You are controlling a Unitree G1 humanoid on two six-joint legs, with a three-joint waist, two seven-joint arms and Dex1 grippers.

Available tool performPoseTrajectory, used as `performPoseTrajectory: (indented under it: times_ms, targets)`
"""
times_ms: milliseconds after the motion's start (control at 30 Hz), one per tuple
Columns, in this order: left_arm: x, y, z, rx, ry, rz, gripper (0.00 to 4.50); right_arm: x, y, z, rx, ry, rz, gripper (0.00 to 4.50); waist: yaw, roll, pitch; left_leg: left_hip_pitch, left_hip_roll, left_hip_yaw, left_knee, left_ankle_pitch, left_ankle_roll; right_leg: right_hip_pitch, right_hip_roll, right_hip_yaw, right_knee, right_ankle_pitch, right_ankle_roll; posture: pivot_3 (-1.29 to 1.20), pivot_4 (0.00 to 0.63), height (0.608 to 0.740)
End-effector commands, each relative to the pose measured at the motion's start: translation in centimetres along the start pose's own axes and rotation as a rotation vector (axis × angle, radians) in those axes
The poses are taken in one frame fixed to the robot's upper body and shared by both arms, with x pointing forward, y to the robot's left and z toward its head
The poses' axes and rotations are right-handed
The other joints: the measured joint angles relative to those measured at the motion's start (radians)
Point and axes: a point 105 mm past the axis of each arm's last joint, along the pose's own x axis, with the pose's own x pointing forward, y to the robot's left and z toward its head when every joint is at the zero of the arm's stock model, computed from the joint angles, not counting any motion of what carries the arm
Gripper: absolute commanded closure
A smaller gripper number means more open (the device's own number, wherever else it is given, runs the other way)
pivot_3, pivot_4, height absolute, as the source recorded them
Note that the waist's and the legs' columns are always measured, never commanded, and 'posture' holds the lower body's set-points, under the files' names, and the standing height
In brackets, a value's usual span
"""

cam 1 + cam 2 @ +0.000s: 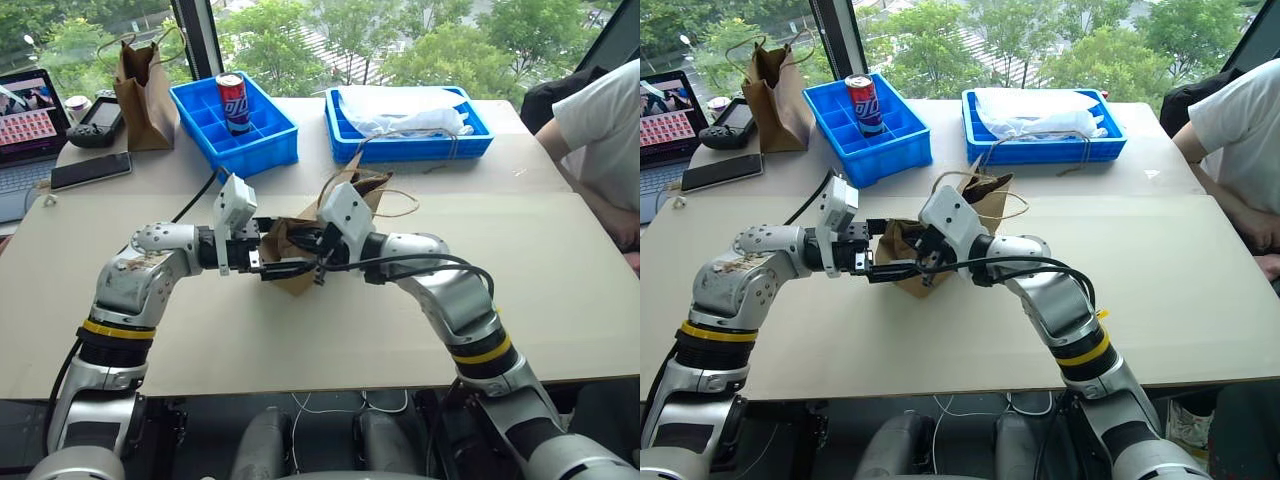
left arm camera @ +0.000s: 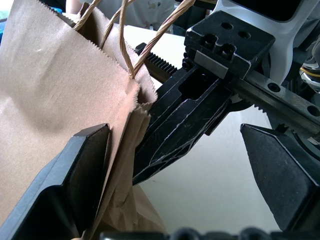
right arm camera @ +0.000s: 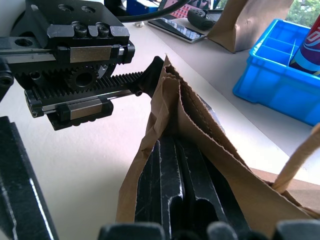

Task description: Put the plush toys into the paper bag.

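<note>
Against the paper bag's folded side mid-frame, the shut right end effector (image 3: 175,200) could tear it if the wide-open left end effector (image 2: 175,165) closes and tugs.

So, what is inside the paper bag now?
The right gripper's shut black fingers are outside the paper bag, at its folded side. The open left gripper has one finger against the outside of the bag wall. The paper covers the bottom, so whether a toy is in there cannot be seen.

Bag (image 1: 300,240): matt kraft paper, creased, serrated rim, twisted twine handles (image 2: 150,45). Gripper fingers (image 2: 175,130): black hard plastic, scuffed, slight sheen. Table (image 1: 560,300): smooth matt beige. Bins (image 1: 262,140): glossy blue plastic. Can (image 1: 234,103): shiny metal.
</note>
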Motion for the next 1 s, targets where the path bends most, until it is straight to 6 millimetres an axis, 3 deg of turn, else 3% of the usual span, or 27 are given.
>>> performPoseTrajectory:
  times_ms: [33,267,600,733,1000]
  targets:
    - [-0.9,0.3,-0.2,0.026,0.035,0.015,0.0,-0.7,-1.1,1.3,-0.061,-0.015,-0.046,4.45,-0.001,0.0,0.0,0.0,0.0,0.0,0.0,0.0,0.0,0.0,0.0,0.0,0.0,0.0,0.0,0.0,0.15,0.74]
    - [-2.3,2.0,-1.2,0.031,0.09,0.109,0.0,-1.0,-1.5,1.2,-0.076,0.004,-0.06,4.45,-0.008,0.0,0.0,0.0,0.0,0.0,0.0,0.0,0.0,0.0,0.0,0.0,0.0,0.0,0.0,0.0,0.15,0.74]
    - [-0.5,2.5,-1.1,-0.006,0.028,0.169,0.0,-0.8,-2.3,1.0,-0.098,0.014,-0.108,4.45,-0.007,0.0,0.0,0.0,0.0,0.0,0.0,0.0,0.0,0.0,0.0,0.0,0.0,0.0,0.0,0.0,0.15,0.74]
    - [0.0,2.9,-1.3,-0.047,0.008,0.214,1.07,-0.7,-2.3,1.0,-0.097,0.012,-0.113,4.5,-0.008,0.0,0.0,0.0,0.0,0.0,0.0,0.0,0.0,0.0,0.0,0.0,0.0,0.0,0.0,0.0,0.15,0.74]
    - [0.4,3.3,-1.7,-0.087,0.021,0.267,3.86,-0.5,-2.1,0.9,-0.096,0.016,-0.106,4.5,-0.007,0.0,0.0,0.0,0.0,0.0,0.0,0.0,0.0,0.0,0.0,0.0,0.0,0.0,0.0,0.0,0.15,0.74]
